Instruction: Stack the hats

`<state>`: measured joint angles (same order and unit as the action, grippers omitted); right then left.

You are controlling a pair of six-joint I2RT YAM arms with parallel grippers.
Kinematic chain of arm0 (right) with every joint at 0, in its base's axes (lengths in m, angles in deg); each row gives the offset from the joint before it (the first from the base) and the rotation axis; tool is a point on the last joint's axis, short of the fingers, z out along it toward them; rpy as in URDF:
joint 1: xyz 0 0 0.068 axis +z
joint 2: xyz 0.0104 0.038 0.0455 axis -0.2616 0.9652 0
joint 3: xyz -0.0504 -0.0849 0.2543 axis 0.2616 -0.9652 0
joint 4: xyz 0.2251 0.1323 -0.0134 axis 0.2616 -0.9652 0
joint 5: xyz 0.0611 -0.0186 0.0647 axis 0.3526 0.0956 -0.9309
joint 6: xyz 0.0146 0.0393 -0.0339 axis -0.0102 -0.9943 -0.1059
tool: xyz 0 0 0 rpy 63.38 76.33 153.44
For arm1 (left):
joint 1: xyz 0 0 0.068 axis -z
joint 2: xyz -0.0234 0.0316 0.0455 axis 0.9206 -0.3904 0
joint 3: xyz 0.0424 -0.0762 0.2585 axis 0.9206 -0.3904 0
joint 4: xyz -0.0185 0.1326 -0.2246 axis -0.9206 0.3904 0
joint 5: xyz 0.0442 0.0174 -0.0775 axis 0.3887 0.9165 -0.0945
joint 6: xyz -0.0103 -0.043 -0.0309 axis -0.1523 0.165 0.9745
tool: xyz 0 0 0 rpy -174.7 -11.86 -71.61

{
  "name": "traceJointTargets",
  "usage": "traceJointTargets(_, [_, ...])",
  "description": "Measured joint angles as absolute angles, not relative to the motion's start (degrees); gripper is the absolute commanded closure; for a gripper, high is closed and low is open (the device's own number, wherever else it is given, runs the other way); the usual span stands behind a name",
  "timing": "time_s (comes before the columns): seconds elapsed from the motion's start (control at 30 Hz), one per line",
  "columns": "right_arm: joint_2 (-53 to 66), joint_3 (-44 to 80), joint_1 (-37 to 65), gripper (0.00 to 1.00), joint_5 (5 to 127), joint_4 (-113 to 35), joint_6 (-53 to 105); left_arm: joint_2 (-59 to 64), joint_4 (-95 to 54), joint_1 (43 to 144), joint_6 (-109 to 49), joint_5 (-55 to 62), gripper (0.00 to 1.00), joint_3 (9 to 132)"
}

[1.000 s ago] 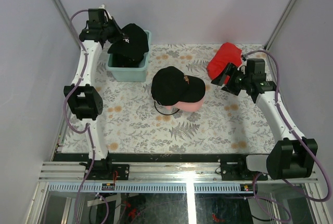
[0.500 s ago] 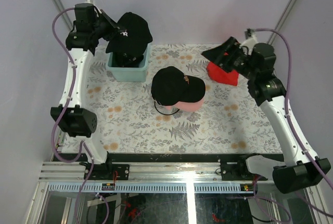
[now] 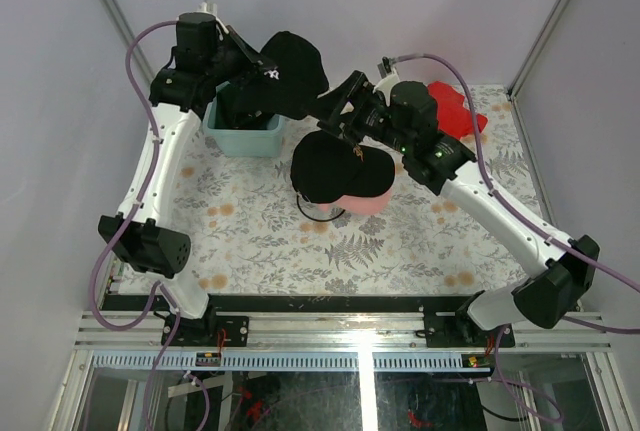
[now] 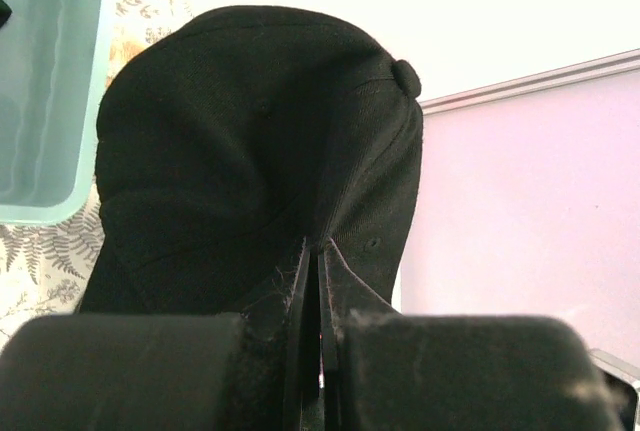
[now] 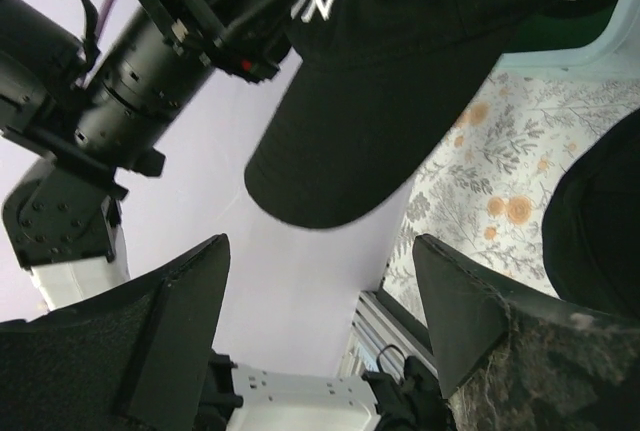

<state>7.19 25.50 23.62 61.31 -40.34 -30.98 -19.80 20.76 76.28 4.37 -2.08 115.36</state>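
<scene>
Left gripper [image 4: 320, 251]: jaws pinched tight on a fold of crown fabric of the held black cap [image 4: 260, 141]; the fingertips are buried in the cloth, so the contact itself is hard to see. The cap hangs in the air above the mint-green tub [image 3: 243, 138], crown button up in the left wrist view, and it blocks most of the tub's inside from above. Right gripper [image 5: 318, 251]: jaws spread wide, nothing between them, just below the held cap's brim; a white logo on that cap is partly covered by the left gripper near the frame's top edge. Second black cap [image 3: 330, 163] sits on the pink cap [image 3: 368, 204] mid-table; only a pink rim shows. Red cloth [image 3: 458, 109] lies partly behind the right arm.
</scene>
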Motion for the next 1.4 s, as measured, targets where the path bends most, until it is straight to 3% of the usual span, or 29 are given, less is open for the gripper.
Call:
traceJointTargets(0.33, [10.4,25.4,23.8,0.19,63.6,-32.7,-34.8,-15.5,19.9,77.9,7.3,-2.0,1.00,109.8])
traceJointTargets(1.27, [13.4,24.5,23.8,0.21,63.0,-28.4,-38.3,-13.9,15.3,78.2,9.7,-2.5,1.00,109.0])
traceJointTargets(1.33, [14.4,25.5,23.8,0.29,62.9,-27.7,-38.8,-13.5,14.5,78.6,9.9,-2.7,1.00,107.6])
traceJointTargets(1.4, [15.8,26.4,23.8,0.50,62.5,-26.8,-39.6,-13.0,13.7,78.9,10.1,-2.8,1.00,106.1])
